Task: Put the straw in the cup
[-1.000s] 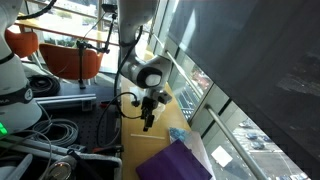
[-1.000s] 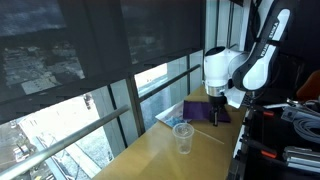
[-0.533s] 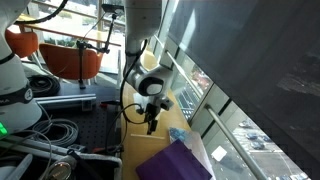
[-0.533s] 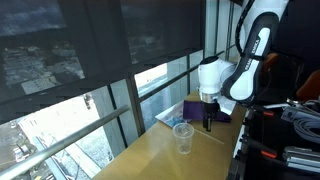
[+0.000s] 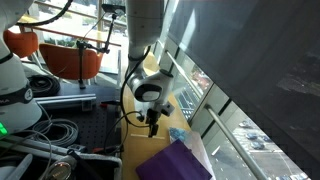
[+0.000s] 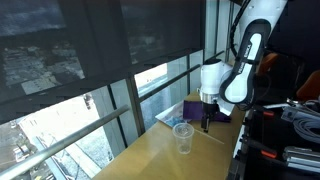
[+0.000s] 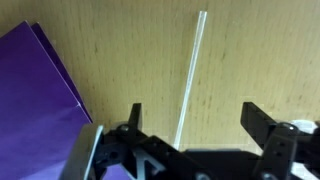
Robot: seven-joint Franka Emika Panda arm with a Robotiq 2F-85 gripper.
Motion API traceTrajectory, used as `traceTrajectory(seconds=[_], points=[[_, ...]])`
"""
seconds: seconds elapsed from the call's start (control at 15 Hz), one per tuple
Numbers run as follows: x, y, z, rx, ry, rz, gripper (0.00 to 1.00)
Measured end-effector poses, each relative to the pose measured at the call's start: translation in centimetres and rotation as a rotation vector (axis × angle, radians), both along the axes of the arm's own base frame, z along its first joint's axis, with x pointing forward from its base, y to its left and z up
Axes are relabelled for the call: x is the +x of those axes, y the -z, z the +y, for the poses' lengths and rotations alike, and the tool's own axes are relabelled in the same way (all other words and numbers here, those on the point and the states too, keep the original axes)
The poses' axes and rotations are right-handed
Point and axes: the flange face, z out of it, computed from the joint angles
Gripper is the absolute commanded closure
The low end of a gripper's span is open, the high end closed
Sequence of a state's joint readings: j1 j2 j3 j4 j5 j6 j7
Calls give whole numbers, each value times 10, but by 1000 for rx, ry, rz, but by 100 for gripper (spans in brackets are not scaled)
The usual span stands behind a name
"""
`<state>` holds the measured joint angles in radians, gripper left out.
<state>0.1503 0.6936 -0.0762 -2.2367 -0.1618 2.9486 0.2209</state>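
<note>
- Straw [image 7: 191, 70] lies flat on the tabletop [image 7: 275, 50], beside a purple object [image 7: 40, 100].
- Tool [image 7: 193, 125] hangs low, spread wide and empty, its fingers either side of the straw's near end; closing after lowering further should pinch it across its width.
- Cup [image 6: 183, 138] stands upright nearby, mouth open for the drop.

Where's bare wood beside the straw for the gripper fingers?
Wrist view: bare table right of the straw, and a narrower strip between it and the purple object. Crowded only on that purple side. The open gripper straddles the straw.
</note>
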Motion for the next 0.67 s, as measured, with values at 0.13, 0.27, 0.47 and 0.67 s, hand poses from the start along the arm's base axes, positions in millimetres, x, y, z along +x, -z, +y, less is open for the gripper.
traceTrajectory(seconds=[0.13, 0.27, 0.47, 0.67], points=[[2, 12, -8, 7, 4, 13, 0], [5, 23, -13, 16, 8, 22, 0], [12, 37, -13, 26, 7, 25, 0], [20, 52, -12, 30, 10, 25, 28]])
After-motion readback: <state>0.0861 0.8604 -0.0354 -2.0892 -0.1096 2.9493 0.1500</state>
